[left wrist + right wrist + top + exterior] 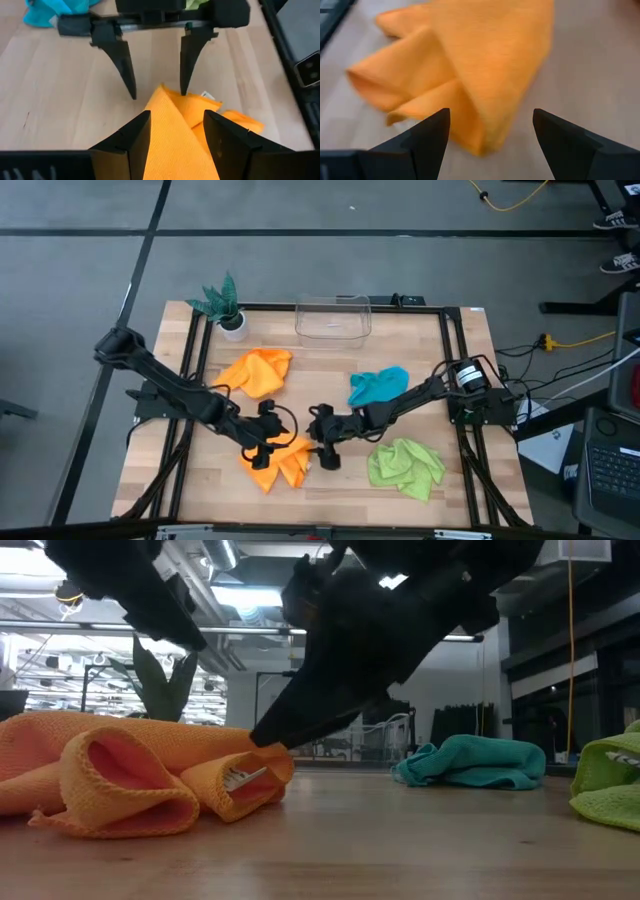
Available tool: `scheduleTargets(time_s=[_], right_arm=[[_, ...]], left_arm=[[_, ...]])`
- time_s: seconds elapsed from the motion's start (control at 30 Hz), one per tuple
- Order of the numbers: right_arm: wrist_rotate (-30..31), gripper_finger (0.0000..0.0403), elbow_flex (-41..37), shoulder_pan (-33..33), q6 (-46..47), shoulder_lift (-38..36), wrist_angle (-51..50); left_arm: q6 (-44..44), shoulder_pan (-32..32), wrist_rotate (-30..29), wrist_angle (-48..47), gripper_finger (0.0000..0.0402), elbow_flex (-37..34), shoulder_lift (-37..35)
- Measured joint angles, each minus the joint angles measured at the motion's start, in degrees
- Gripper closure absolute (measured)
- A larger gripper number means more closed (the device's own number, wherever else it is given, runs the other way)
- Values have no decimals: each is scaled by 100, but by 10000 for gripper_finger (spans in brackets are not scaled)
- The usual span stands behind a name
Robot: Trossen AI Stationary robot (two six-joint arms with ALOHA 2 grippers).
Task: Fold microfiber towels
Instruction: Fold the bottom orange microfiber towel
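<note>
Both your tools stand spread over the crumpled orange towel [279,461] at the counter's [330,380] near edge: left tool [262,442] astride its ridge, right tool [322,450] beside its corner. Lower each onto a single layer's edge, then pinch.

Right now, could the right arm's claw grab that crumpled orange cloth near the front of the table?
Probably yes: the right gripper stands open right at the crumpled orange cloth, with nothing between them.
</note>
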Motion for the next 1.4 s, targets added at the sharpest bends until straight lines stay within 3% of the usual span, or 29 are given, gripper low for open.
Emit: scheduleTargets(time_s=[0.13, 0.47, 1.0, 1.4], right_arm=[[404, 115, 0, 8, 10, 1, -138], [415, 123, -2, 112, 325, 5, -205], [419, 253, -4, 107, 769, 5, -205], [423, 246, -7, 149, 743, 186, -32]], left_arm=[[0, 0, -127, 70, 225, 0, 147], [0, 9, -206, 144, 225, 0, 226], [0, 9, -330, 205, 225, 0, 226], [2, 9, -330, 261, 225, 0, 226]])
